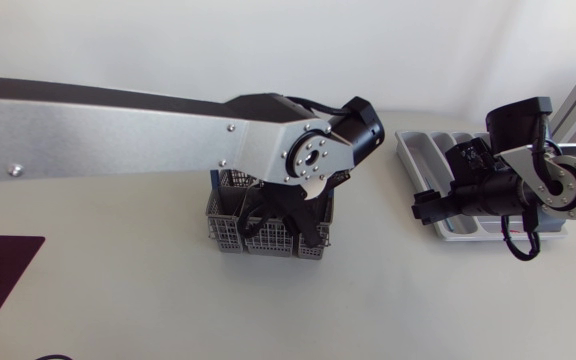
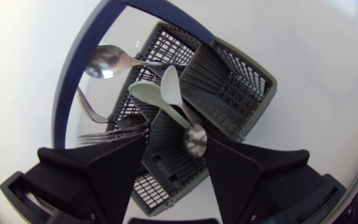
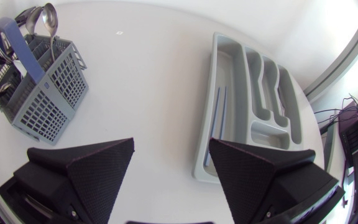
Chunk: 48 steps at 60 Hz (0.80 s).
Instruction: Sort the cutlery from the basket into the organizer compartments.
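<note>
Steel and pale plastic cutlery stands in the grey mesh basket (image 1: 230,232), which sits at the middle of the head view, mostly hidden under the left arm. In the left wrist view a shiny metal spoon (image 2: 107,62), a pale plastic spoon (image 2: 157,93) and a fork (image 2: 101,135) lean out of its compartments. A smaller spoon bowl (image 2: 196,138) shows between the fingers of the left claw (image 2: 176,146).

That claw hangs released directly over the basket, fingers spread wide with nothing gripped. I judge it is lined up this way to close on that nearest spoon, whose lean leaves room on either side. The basket's blue handle (image 2: 79,68) arches beside the cutlery and may crowd the approach.

Further out, the organizer (image 1: 416,150) lies at the right of the head view, partly under the right arm. The right claw (image 3: 171,155) hovers released just beside it, holding nothing, probably kept clear of the compartments. Basket and organizer both rest on the white surface (image 1: 118,300).
</note>
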Motion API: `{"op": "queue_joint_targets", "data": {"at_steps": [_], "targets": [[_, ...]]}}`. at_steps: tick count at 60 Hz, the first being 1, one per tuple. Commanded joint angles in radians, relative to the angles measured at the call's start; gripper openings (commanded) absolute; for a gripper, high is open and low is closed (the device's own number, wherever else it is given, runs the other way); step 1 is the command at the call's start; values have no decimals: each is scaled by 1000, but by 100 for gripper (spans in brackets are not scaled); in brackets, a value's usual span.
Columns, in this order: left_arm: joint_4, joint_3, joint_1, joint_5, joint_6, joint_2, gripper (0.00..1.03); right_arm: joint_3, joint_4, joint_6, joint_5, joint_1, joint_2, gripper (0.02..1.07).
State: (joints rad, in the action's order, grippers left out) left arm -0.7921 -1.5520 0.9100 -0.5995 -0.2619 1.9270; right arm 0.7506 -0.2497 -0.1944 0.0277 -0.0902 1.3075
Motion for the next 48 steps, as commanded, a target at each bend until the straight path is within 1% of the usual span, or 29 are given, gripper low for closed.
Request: {"op": "queue_joint_targets", "data": {"at_steps": [1, 8, 17, 22, 24, 28, 31, 33, 42, 48], "targets": [[-1, 36, -2, -29, 1, -5, 63, -31, 10, -4, 6, -6, -11, 89], [7, 56, 4, -43, 1, -13, 62, -31, 10, -4, 6, -6, -13, 89], [33, 82, 7, -49, -2, -13, 54, -33, 10, -4, 6, -13, -16, 89], [57, 101, 15, -49, -8, -16, 42, -34, 10, -4, 6, -14, -17, 89], [82, 118, 21, -49, -19, -20, 35, -36, 10, -4, 8, -14, -17, 89], [114, 141, 26, -49, -36, -26, 31, -36, 10, -5, 8, -14, -17, 89], [119, 145, 26, -49, -37, -26, 30, -37, 10, -5, 8, -14, -16, 89], [125, 153, 29, -49, -39, -28, 26, -37, 12, -5, 8, -14, -17, 89], [159, 176, 40, -60, -60, -36, 21, -39, 15, -5, 8, -16, -16, 89], [169, 190, 41, -80, -68, -33, 20, -40, 15, -5, 9, -14, -16, 89]]}}
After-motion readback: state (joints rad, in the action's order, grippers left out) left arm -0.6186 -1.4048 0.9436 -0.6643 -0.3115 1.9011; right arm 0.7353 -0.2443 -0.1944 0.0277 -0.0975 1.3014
